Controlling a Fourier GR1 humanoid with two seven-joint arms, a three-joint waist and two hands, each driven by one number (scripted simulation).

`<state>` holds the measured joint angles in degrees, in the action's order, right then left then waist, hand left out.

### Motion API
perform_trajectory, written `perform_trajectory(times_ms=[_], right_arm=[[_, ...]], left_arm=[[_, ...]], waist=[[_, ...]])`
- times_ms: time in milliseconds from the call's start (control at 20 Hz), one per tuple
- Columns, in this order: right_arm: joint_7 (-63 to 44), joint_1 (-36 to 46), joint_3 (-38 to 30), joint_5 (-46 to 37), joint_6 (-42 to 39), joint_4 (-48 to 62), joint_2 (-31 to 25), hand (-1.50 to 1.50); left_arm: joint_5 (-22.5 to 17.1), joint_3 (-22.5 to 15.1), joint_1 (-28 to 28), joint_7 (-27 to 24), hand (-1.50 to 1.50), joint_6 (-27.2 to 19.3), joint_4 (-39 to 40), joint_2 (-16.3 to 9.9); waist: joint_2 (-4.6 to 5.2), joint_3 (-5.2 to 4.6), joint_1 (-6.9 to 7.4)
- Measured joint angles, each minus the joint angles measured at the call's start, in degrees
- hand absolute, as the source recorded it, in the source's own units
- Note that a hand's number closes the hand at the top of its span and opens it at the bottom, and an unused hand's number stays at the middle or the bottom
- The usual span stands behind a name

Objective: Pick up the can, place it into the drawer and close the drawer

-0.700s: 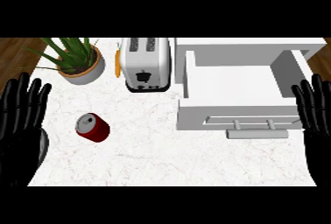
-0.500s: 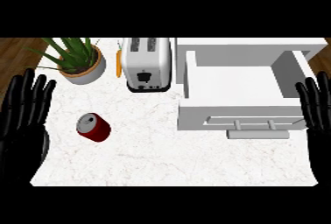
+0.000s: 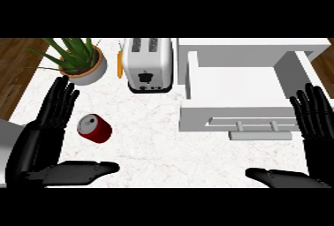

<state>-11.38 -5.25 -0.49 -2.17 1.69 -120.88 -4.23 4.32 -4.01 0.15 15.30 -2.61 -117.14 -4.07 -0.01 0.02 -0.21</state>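
Left hand is spread flat, fingers straight and thumb out low, holding nothing; the red can stands upright just beside those fingers, apart from them as far as we can tell. Right hand is likewise spread with straight fingers and has hold of nothing, standing at the right side of the open drawer.

Progress, as we judge it: nothing done yet. Can is not lifted and rests on the marble counter, well apart from the drawer. Drawer stands pulled out, its white interior showing nothing inside, handle on the front toward us. Left to do: grasp, carry, place, push shut.

Surroundings: white toaster stands between the can's area and the drawer, toward the back; a carrot lies just beside it; a potted plant sits back left. We judge the route from can to drawer passes in front of the toaster, unobstructed; the drawer's near wall must be cleared.
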Motion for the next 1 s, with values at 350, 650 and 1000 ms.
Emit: perform_trajectory(times_ms=[350, 650, 1000], right_arm=[[0.4, -2.5, -2.3, 1.6, -1.6, 0.2, -0.3, -1.50], [4.1, -6.0, -4.2, 3.1, -4.0, 1.2, -0.2, -1.50], [6.4, -8.2, -7.0, 5.2, -6.8, 1.2, -0.4, -1.50]], left_arm=[[0.5, 0.0, 0.0, 8.0, -1.50, -0.7, -4.8, 0.4], [-0.5, 1.9, 2.3, 7.5, -1.50, -0.5, -4.8, 0.8], [0.2, 3.4, 0.3, 8.6, -1.50, -1.4, -2.3, 1.1]], waist=[[-0.04, 0.00, 0.12], [-0.03, -0.01, 0.13], [-0.03, -0.02, 0.06]])
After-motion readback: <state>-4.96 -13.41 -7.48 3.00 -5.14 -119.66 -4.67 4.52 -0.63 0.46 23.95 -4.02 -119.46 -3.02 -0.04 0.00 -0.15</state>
